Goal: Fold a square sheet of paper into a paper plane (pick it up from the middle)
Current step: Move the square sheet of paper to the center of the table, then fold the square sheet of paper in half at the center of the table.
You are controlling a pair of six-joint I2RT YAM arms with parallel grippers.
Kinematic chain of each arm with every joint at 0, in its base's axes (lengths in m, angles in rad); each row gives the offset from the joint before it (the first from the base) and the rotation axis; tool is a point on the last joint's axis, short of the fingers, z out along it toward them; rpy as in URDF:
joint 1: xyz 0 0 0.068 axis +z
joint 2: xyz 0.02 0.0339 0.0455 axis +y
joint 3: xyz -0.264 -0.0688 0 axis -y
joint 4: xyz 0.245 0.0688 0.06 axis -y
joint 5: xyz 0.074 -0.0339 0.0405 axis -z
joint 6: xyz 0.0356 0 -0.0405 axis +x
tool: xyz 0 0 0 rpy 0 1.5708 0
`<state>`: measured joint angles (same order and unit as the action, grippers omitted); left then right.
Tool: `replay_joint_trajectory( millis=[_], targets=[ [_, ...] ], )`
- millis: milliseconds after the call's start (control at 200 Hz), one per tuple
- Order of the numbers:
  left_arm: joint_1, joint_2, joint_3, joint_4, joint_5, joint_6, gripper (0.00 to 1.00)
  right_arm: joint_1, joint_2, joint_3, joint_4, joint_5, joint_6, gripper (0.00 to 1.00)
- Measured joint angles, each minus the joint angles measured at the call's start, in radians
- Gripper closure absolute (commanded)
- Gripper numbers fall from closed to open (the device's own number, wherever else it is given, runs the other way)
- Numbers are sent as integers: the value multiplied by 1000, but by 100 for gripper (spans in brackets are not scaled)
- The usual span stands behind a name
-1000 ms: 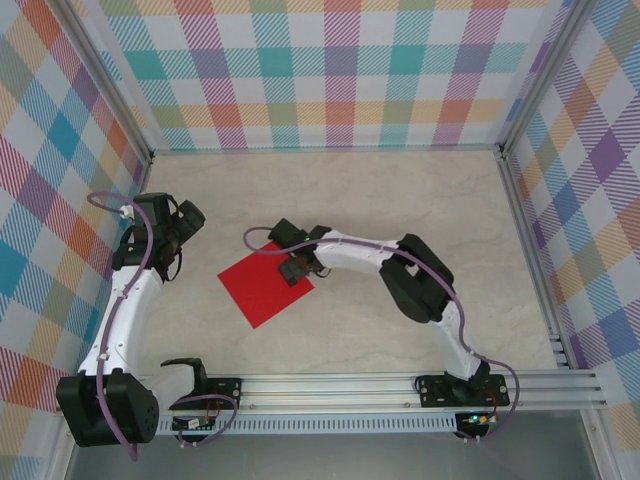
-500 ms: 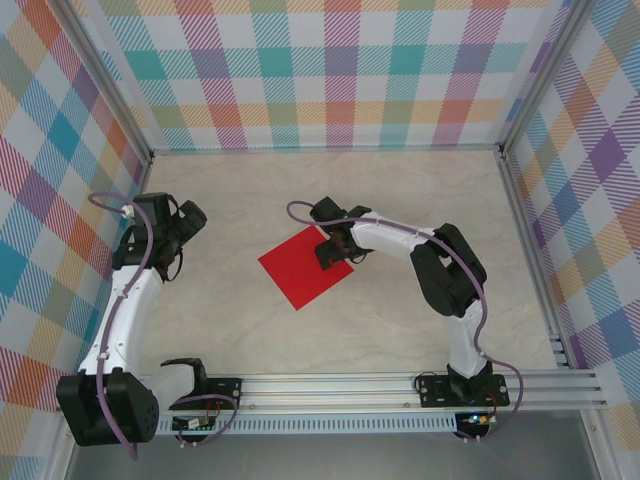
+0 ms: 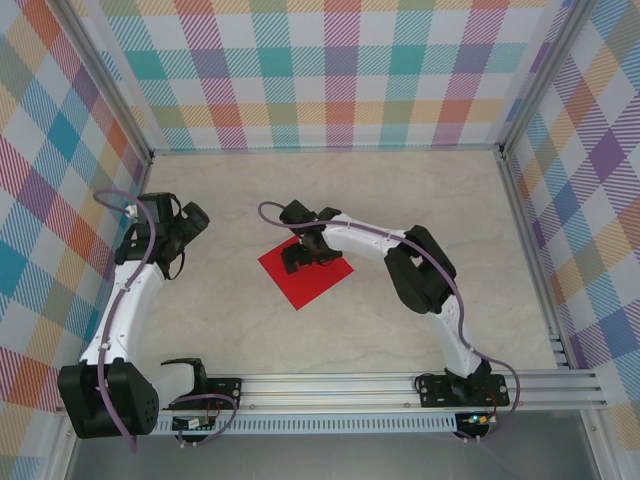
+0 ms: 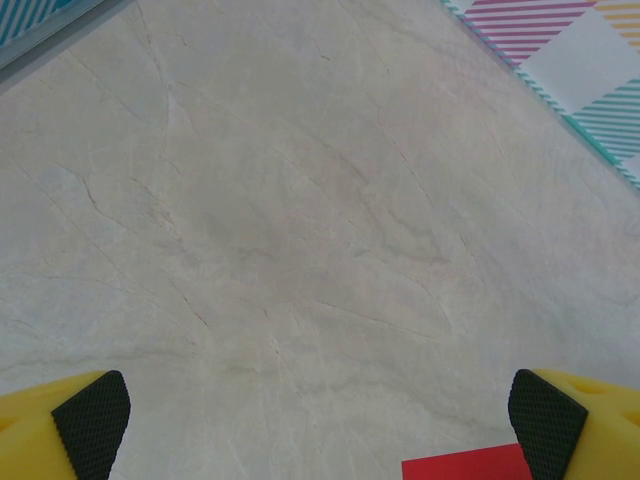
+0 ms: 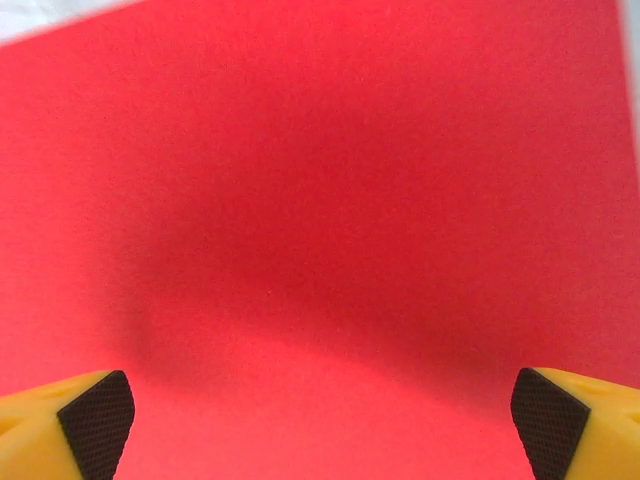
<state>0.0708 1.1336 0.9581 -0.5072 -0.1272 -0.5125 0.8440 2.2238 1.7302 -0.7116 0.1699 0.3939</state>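
The square sheet of paper (image 3: 312, 285) is laid flat on the pale table (image 3: 430, 190), close to the middle, and it is turned so that one corner points at the near edge. It is bright red and plain, and no folds can be seen in it. The right gripper (image 3: 301, 252) is held over the far part of the sheet, pointing down at it. In the right wrist view its two black pads (image 5: 95, 422) are seen far apart, one at each bottom corner, with red paper spread out between them and a soft dark shadow on the paper. Whether the pads are touching the sheet cannot be told. Nothing is held by it. The left gripper (image 3: 186, 226) is kept well away from the sheet, over by the left wall (image 3: 50, 150). Its pads (image 4: 92, 422) are spread wide too, and bare table is seen between them. Nothing is held there either. A small red corner of the sheet can be seen low down in the left wrist view.
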Motion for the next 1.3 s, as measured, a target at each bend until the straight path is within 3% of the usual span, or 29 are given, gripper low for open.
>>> replay_joint_trajectory(
  millis=[330,735,1030,1300],
  targets=[
    [0,6,0,0,12,0,0,0,3,-18,-6,28,22,0],
    [0,19,0,5,42,0,0,-8,-274,-437,11,27,288,0],
    [0,39,0,4,71,1,0,-9,-248,-334,-123,4,298,0],
    [1,50,0,5,85,4,0,-12,-160,-249,-132,-28,249,0]
  ],
)
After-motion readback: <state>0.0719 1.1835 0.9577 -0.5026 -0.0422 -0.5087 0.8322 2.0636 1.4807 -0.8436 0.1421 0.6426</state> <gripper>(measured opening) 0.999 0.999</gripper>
